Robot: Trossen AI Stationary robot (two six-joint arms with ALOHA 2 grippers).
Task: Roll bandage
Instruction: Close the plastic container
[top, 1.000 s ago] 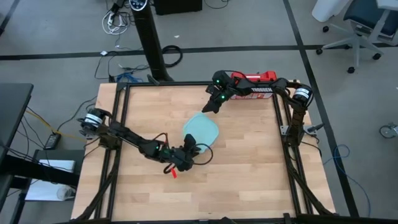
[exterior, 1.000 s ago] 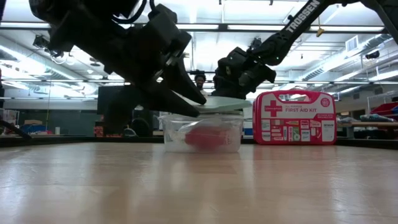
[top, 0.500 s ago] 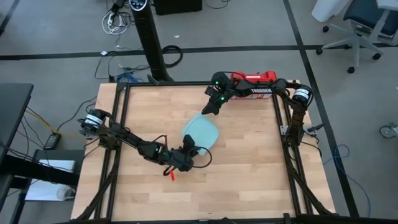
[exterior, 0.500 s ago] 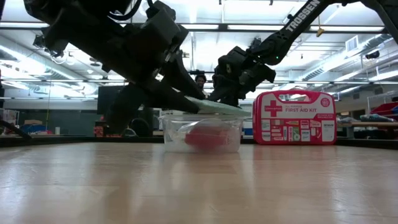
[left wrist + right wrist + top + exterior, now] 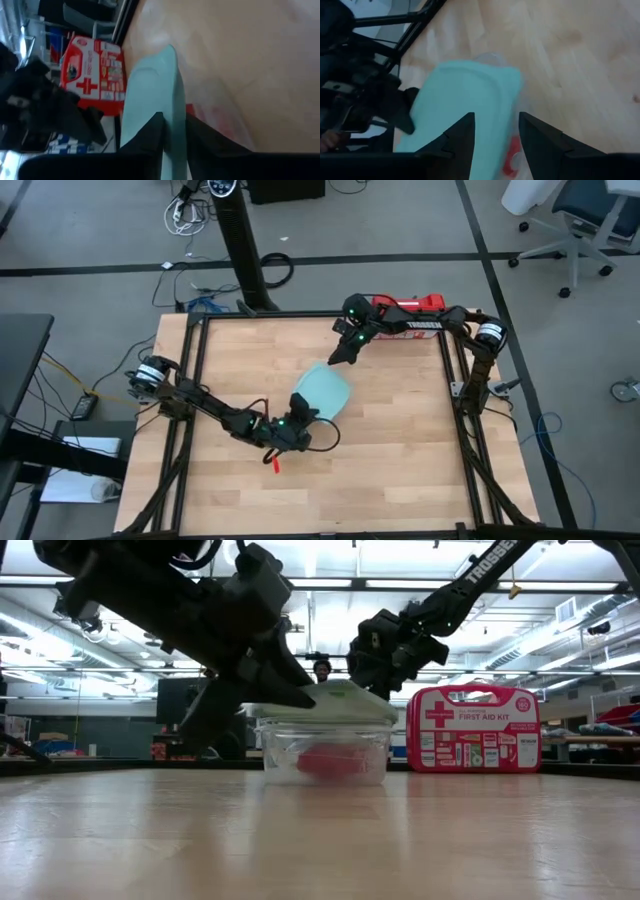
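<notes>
The red bandage (image 5: 330, 762) lies rolled up inside a clear square container (image 5: 325, 772) at mid-table; the wall blurs it. A pale blue lid (image 5: 322, 392) rests on the container's rim. My left gripper (image 5: 297, 416) is shut on the lid at its near left edge. My right gripper (image 5: 343, 352) hangs open just above the lid's far edge (image 5: 470, 80). Its fingers stand apart, and I cannot see them touching the lid. My left gripper pinches the lid's near rim (image 5: 172, 131) between its two fingers, one finger (image 5: 150, 137) on each face. The fingers come from the table's near left, slanting a little downward. The lid sits tilted on top of the container (image 5: 330, 700).
The red first-aid case (image 5: 408, 315) stands upright at the table's far right edge, behind my right arm. Bare wood lies on the near and right sides of the container. A metal frame (image 5: 190, 380) runs around the table.
My left gripper has turned at the wrist and shut on the lid's near rim. The lid, which lay almost level on the container, has been raised and tilted.
</notes>
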